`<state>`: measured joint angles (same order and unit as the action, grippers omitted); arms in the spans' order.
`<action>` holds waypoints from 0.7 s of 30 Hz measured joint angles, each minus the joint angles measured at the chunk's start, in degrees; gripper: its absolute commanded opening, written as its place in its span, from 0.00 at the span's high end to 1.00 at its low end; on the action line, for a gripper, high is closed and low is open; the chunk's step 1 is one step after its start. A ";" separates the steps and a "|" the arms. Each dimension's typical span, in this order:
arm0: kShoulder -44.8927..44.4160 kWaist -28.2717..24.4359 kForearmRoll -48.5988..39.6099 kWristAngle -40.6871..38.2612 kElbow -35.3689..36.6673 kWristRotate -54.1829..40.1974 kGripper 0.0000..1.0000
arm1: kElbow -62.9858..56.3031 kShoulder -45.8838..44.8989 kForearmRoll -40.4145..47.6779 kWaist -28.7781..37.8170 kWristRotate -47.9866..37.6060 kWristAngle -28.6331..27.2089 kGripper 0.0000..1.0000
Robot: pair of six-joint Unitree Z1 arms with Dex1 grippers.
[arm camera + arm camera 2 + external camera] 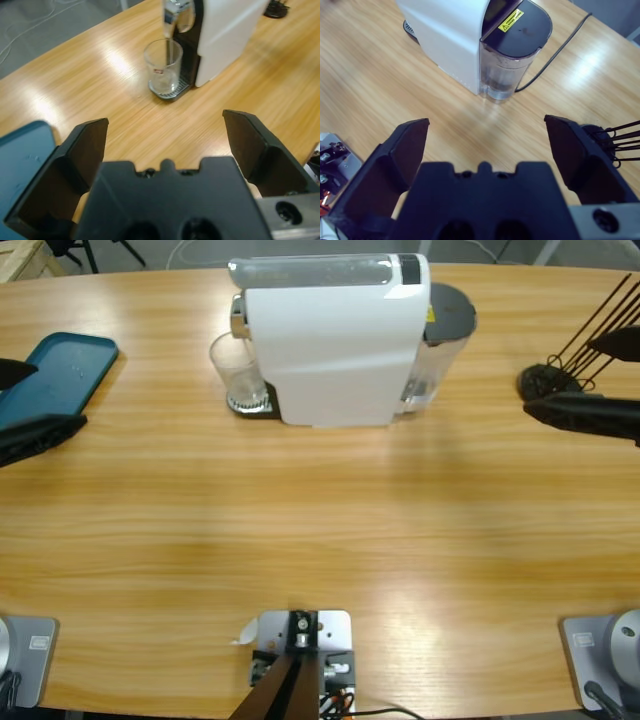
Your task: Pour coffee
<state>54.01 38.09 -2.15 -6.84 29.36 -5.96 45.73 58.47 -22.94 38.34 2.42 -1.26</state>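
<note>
The empty glass [239, 375] stands on the drip tray under the spout of the white coffee machine [335, 340], far-centre on the bench [320, 530]. Both the left hand [165, 140] and the right hand [487, 142] hang wide and empty, well apart from it. A careless approach could likely knock the light glass off the tray, or nudge the water tank [512, 55].

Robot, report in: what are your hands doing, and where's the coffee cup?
Left gripper open, empty. Right gripper open, empty. Glass on the coffee machine tray, under the spout, looks empty. Nothing between left gripper and glass.
</note>
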 measured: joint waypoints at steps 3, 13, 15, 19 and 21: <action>0.84 0.75 2.74 -1.67 -0.90 -0.91 0.02 | -4.12 -3.17 2.01 0.00 0.36 0.00 0.00; 5.12 1.24 5.82 -2.19 -1.58 -1.02 0.02 | -10.34 -7.38 5.55 0.00 0.38 0.32 0.00; 5.12 1.24 5.83 -2.19 -1.83 -1.02 0.03 | -10.92 -7.38 5.92 0.03 0.38 0.50 0.00; 5.12 1.24 5.95 -2.19 -2.14 -1.02 0.03 | -11.22 -7.37 6.51 1.01 0.38 0.52 0.00; 5.12 1.24 6.23 -2.19 -2.16 -1.02 0.03 | -11.25 -7.33 6.52 2.00 0.38 0.52 0.00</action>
<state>59.13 39.33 4.07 -9.03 27.20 -6.97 34.48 51.14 -16.42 40.34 2.80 -0.74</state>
